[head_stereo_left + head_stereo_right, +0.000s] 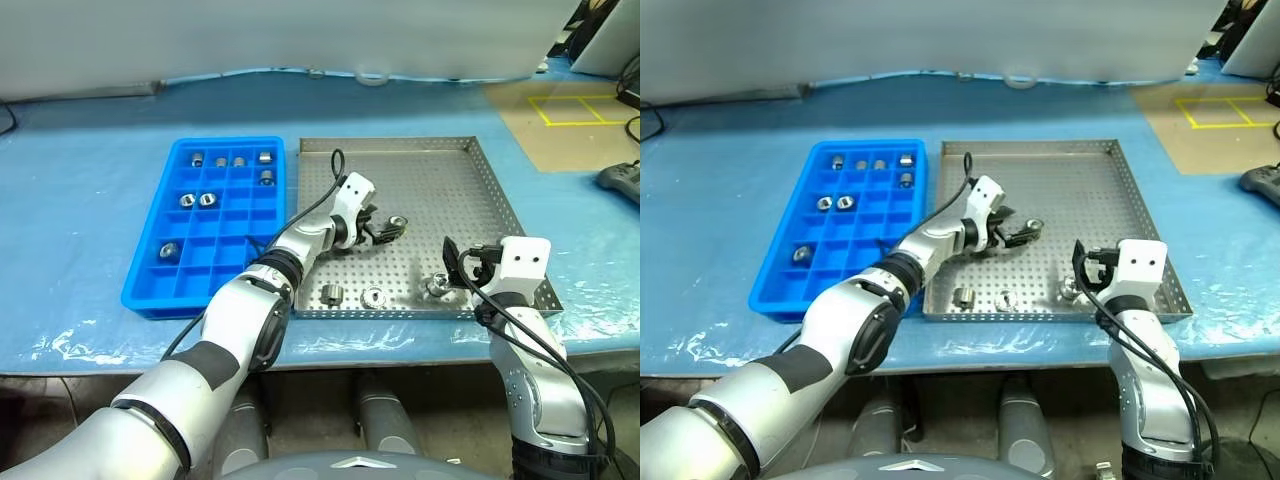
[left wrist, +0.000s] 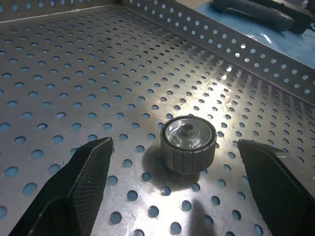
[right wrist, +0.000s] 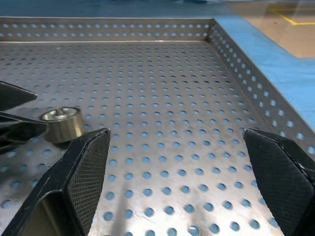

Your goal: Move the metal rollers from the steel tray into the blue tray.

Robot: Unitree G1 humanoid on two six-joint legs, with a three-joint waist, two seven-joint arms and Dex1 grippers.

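Holding eight rollers (image 1: 207,199), the blue tray (image 1: 150,290) adjoins the steel tray (image 1: 500,190), where both released end effectors (image 1: 385,229) (image 1: 455,262) hover.

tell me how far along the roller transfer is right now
Done: eight metal rollers already sit in compartments of the blue tray, e.g. one at.
In hand: nothing is gripped. The left gripper is open around a roller on the steel tray floor, not closed on it. The right gripper is open over bare tray.
Left: four rollers in the steel tray, including three near its front edge, e.g..
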